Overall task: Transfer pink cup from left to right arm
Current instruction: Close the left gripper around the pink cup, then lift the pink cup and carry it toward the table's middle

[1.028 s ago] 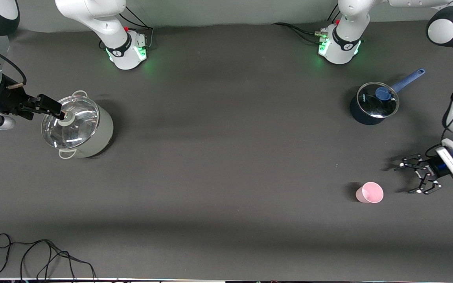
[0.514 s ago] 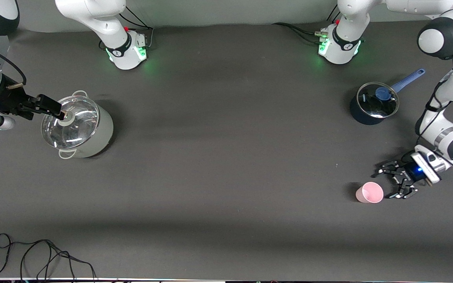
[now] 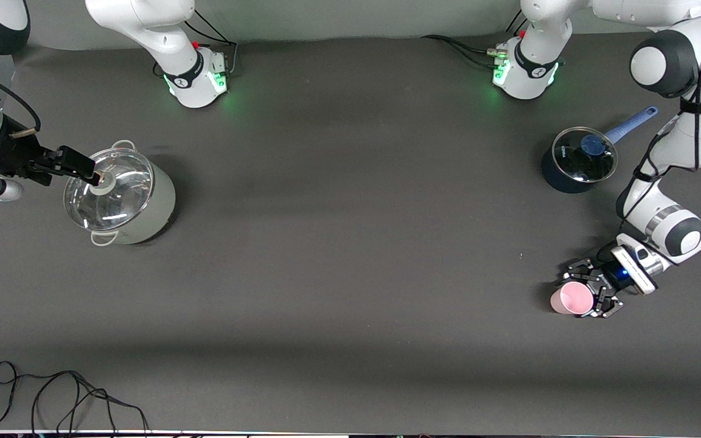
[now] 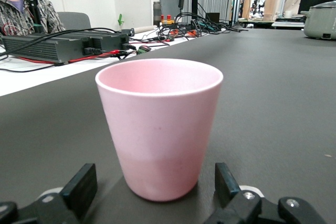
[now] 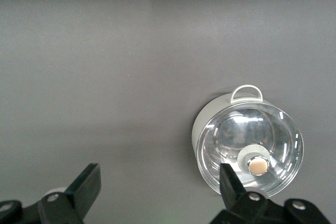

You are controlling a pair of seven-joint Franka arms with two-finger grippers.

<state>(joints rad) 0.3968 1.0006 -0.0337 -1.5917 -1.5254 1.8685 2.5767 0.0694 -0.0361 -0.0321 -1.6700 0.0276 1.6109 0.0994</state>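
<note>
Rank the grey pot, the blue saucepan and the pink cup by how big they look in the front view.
1. Grey pot, largest.
2. Blue saucepan, clearly smaller.
3. Pink cup, smallest, though it stands nearest the camera.

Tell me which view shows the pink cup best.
The left wrist view: the cup fills it, upright on the table, between the open left gripper's fingers. The front view shows the cup small, from above. The right wrist view shows no cup.

Small pale pink plastic cup (image 4: 160,129) stands upright on the dark tabletop (image 4: 283,93), between the left gripper's (image 4: 155,195) spread black fingers (image 4: 81,187).
</note>
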